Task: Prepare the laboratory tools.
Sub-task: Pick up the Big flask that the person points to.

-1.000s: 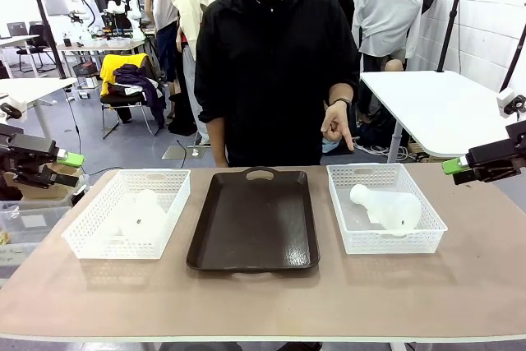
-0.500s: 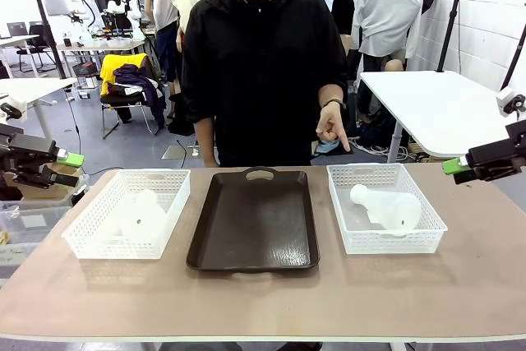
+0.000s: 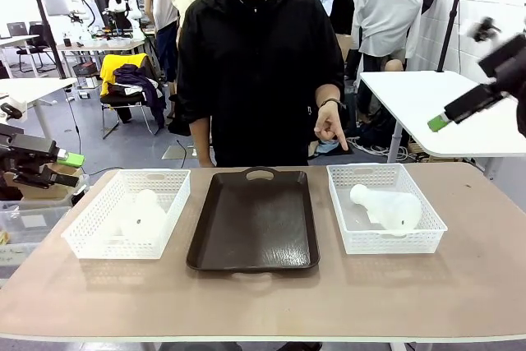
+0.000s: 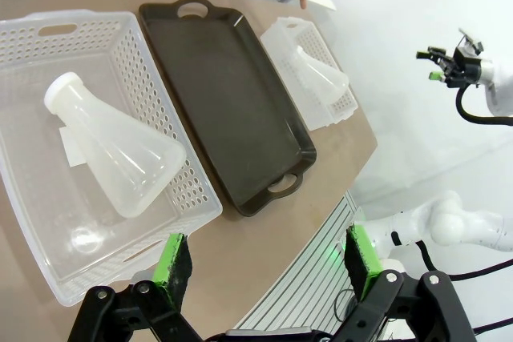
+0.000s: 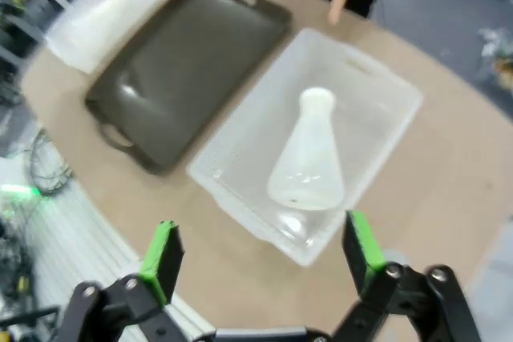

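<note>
Lying in left basket (image 3: 115, 248): left flask (image 3: 140, 215), frosted white, on its side; long axis runs near to far, neck toward the person's side, round base toward the front camera.
Left wrist view: gives that flask's full cone outline (image 4: 112, 146), which from the front reads as a foreshortened pale lump; neck angles toward the basket's far outer corner, base close to the wall on the tray side.
Right basket (image 3: 394, 242): holds right flask (image 3: 386, 207), also on its side; long axis diagonal, neck toward the far corner nearest the tray, base toward the near outer side.
Right wrist view: looks down on the cone (image 5: 309, 158) from above, neck end toward the far wall; picture soft.
Tray (image 3: 255, 219): dark, handled, between the two baskets on the surface (image 3: 263, 302).
Hand (image 3: 330, 125): person's, index finger pointing down, beyond the far edge near the right basket.
Left tool (image 3: 70, 168): off the left edge of the surface; wide open, grips nothing; left wrist view shows green pads (image 4: 172, 258) far apart above the basket's near rim.
Right tool (image 3: 438, 123): high beyond the right edge, blurred from the front, spread unreadable there; own wrist view shows it (image 5: 260, 254) spread wide, nothing between, well above the flask.
</note>
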`<action>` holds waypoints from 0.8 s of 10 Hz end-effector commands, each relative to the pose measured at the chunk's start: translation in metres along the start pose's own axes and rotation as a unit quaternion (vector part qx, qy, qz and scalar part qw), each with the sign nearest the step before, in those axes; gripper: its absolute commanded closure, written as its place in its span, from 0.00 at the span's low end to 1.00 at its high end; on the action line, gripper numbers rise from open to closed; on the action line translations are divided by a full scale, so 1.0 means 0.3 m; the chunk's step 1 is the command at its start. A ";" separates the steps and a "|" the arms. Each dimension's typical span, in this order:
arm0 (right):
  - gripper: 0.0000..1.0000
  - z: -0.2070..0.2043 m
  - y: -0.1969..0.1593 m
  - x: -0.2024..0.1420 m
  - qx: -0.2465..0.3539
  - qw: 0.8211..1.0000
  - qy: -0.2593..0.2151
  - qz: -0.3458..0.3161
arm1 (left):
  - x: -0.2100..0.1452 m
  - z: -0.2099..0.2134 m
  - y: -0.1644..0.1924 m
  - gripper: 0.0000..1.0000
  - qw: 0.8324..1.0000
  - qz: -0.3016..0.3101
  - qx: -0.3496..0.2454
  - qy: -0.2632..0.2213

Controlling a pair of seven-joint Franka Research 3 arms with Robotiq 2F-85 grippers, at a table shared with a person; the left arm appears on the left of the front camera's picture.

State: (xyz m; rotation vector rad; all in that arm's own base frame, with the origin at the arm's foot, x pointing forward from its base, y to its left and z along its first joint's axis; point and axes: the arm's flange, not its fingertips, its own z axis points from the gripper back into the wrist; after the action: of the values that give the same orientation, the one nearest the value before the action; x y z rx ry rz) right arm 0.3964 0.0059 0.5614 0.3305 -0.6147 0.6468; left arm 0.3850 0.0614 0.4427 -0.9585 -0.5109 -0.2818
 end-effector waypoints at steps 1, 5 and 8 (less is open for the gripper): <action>0.00 -0.107 -0.004 0.110 -0.054 0.993 0.088 0.052 | 0.001 0.003 0.003 0.00 1.000 0.002 -0.001 -0.002; 0.00 -0.365 0.075 0.274 -0.090 0.958 0.223 0.159 | 0.001 0.003 0.003 0.00 1.000 0.002 -0.001 -0.002; 0.00 -0.579 0.121 0.268 -0.088 0.955 0.247 0.139 | 0.001 0.003 0.003 0.00 1.000 0.002 -0.001 -0.002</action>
State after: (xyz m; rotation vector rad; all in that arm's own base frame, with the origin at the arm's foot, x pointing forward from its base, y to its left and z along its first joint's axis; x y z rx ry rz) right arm 0.4891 0.1416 0.4873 -0.0886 -0.2398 0.9413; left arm 0.3852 0.0614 0.4419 -0.9577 -0.5089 -0.2806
